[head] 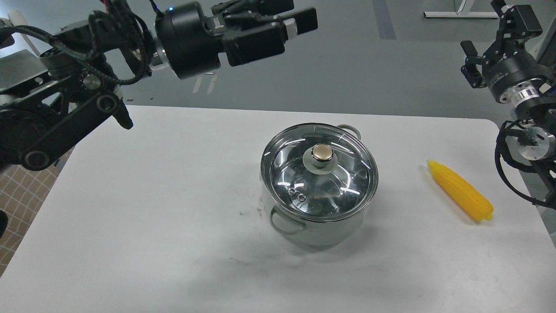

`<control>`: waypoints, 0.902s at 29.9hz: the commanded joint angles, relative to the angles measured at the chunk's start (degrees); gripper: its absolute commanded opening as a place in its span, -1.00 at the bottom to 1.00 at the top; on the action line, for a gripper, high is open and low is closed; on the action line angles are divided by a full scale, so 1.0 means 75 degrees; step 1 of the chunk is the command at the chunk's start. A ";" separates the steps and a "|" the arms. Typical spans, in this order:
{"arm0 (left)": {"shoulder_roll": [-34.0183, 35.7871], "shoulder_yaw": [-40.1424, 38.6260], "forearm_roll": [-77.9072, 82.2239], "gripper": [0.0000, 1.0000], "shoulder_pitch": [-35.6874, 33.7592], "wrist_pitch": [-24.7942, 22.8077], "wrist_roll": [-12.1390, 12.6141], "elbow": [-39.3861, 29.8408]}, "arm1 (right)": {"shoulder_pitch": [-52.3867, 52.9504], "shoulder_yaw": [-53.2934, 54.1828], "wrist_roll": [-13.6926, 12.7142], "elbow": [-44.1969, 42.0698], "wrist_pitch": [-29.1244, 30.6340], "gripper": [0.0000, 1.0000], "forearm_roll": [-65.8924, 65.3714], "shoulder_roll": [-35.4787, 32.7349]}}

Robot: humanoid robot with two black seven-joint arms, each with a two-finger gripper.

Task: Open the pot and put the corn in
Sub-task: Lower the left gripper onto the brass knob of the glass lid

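Left claw hangs spread and empty, with the lidded pot toward five o'clock below it, mid-table. Corn lies at the pot's three o'clock, axis ten-to-four, nearer the right claw, which is also spread and empty.

The pot is shiny metal with a pale, smooth side, and its loop handles look like the same metal. The lid on it is clear glass with a bright metal rim and bounces back the lights. Its knob is gold and glossy. The corn, near the right edge of the desk, looks like bumpy yellow plastic. The desk top is white and matt, with a few dark scuff marks beside the pot.
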 commanded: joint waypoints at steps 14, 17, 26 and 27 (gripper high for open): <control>-0.0866 0.1883 0.4036 0.95 0.0160 0.0191 0.0059 0.0574 | -0.0070 0.0024 0.0000 0.0010 -0.0120 1.00 0.0000 0.0034; -0.1253 0.2023 0.4036 0.95 0.0160 0.0191 0.0094 0.1066 | -0.0082 0.0024 0.0000 0.0010 -0.0166 1.00 0.0000 0.0045; -0.1851 0.2316 0.4036 0.95 0.0160 0.0191 0.0094 0.1746 | -0.0129 0.0036 0.0000 0.0010 -0.0178 1.00 0.0000 0.0034; -0.1874 0.2386 0.4036 0.95 0.0160 0.0191 0.0094 0.1770 | -0.0129 0.0036 0.0000 0.0010 -0.0178 1.00 0.0000 0.0034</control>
